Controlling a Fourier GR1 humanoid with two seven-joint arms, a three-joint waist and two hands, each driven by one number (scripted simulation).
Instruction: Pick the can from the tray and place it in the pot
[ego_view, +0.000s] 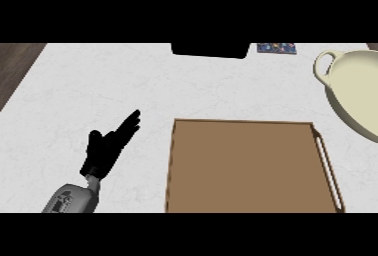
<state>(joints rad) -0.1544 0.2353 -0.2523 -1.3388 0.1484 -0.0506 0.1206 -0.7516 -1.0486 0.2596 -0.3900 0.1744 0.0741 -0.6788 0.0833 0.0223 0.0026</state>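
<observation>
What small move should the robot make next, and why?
Probably look toward the pot to check for the can: none shows on the tray, the pot is cut off at the edge, and only the open left hand is visible.

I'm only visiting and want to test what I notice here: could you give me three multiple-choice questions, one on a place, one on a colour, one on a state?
1. Where is the pot from the tray? A on it; B beyond its far right corner; C at its left.
2. The tray's colour? A blue; B brown; C green.
3. The left hand is: A open, holding nothing; B curled round a can; C pressing the tray.
B: the pot sits off the tray, up right. B: its surface is brown. A: fingers straight, beside the tray.
</observation>
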